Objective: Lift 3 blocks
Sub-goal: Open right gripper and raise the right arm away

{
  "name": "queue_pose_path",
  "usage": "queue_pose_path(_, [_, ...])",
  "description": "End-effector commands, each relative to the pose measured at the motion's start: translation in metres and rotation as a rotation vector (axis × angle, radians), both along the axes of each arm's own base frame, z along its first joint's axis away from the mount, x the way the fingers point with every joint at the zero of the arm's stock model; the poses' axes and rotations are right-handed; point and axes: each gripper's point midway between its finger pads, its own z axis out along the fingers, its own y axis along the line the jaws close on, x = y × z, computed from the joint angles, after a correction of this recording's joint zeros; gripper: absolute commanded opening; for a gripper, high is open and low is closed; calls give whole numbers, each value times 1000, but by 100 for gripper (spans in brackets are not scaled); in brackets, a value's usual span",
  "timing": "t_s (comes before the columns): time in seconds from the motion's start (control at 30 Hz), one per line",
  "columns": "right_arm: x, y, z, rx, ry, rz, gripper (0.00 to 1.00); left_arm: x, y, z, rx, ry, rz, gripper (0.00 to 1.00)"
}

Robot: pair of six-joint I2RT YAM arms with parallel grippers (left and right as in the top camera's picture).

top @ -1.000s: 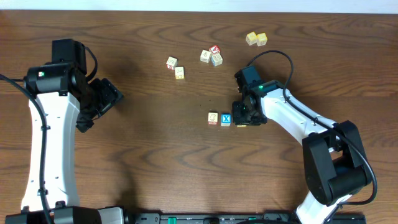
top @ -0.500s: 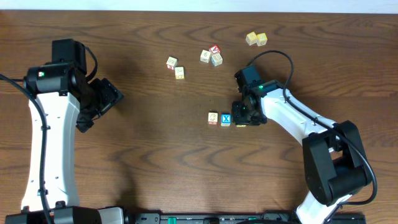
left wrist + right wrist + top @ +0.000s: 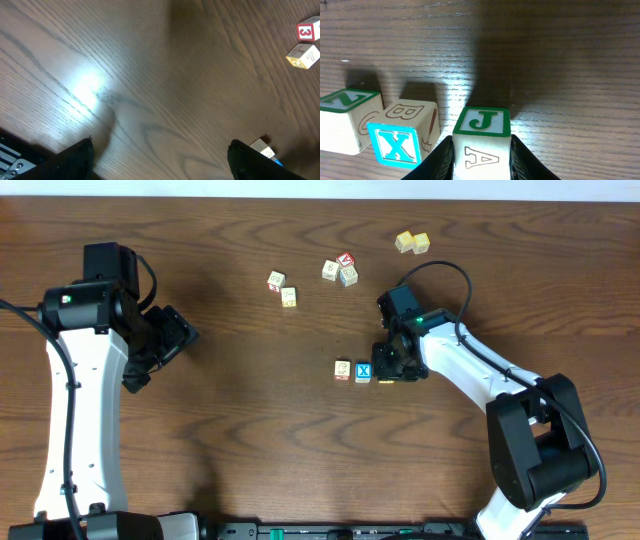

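Observation:
Three blocks lie in a short row at mid-table. The cream, red-trimmed one [image 3: 343, 370] is on the left and shows a green Z [image 3: 344, 125] in the right wrist view. The blue X block [image 3: 363, 372] [image 3: 395, 145] sits in the middle. The right-hand cream block [image 3: 386, 378] shows a green J and an A [image 3: 482, 135]. My right gripper [image 3: 392, 368] [image 3: 482, 152] is shut on this J block, one finger pressed against each side. Whether it rests on the table I cannot tell. My left gripper [image 3: 165, 350] [image 3: 160, 152] hangs open over bare wood at the far left.
A pale yellow pair of cubes [image 3: 411, 242] lies at the back right. A cluster with a red-topped cube [image 3: 341, 270] sits behind the row. Two more cubes [image 3: 281, 288] lie to its left, also seen in the left wrist view [image 3: 304, 44].

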Motion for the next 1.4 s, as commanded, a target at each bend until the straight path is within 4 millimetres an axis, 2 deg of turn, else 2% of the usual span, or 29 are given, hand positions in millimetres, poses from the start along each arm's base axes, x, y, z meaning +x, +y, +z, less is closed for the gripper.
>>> queue_pose_path(0.0, [-3, 1, -4, 4, 17, -12, 31, 0, 2, 4, 7, -9, 7, 86])
queue_pose_path(0.17, [-3, 1, -4, 4, 18, -12, 31, 0, 2, 4, 7, -9, 7, 86])
queue_pose_path(0.47, [0, 2, 1, 5, 11, -8, 46, 0, 2, 4, 7, -9, 7, 86])
queue_pose_path(0.6, [8, 0, 15, 5, 8, -8, 48, 0, 2, 4, 7, -9, 7, 86])
queue_pose_path(0.73, [20, -8, 39, 3, 6, -31, 49, 0, 2, 4, 7, -9, 7, 86])
queue_pose_path(0.87, [36, -24, 74, 1, -4, -42, 51, 0, 2, 4, 7, -9, 7, 86])
queue_pose_path(0.93, [41, -35, 93, -4, -4, -41, 59, 0, 2, 4, 7, -9, 7, 86])
queue_pose_path(1.0, [44, -55, 115, -18, 0, -49, 69, 0, 2, 4, 7, -9, 7, 86])
queue_pose_path(1.03, [44, -64, 120, -34, 1, -64, 82, 0, 2, 4, 7, -9, 7, 85])
queue_pose_path(1.07, [44, -77, 126, -58, 3, -89, 88, 0, 2, 4, 7, -9, 7, 86])
queue_pose_path(1.13, [43, -101, 131, -95, 13, -141, 88, 0, 2, 4, 7, -9, 7, 86])
queue_pose_path(1.17, [42, -110, 132, -96, 22, -161, 82, 0, 2, 4, 7, -9, 7, 86])
queue_pose_path(1.23, [37, -125, 130, -100, 50, -201, 45, 0, 2, 4, 7, -9, 7, 86])
queue_pose_path(1.33, [28, -137, 122, -102, 94, -233, 9, 0, 2, 4, 7, -9, 7, 86])
queue_pose_path(1.37, [26, -138, 118, -100, 105, -236, 1, 0, 2, 4, 7, -9, 7, 86])
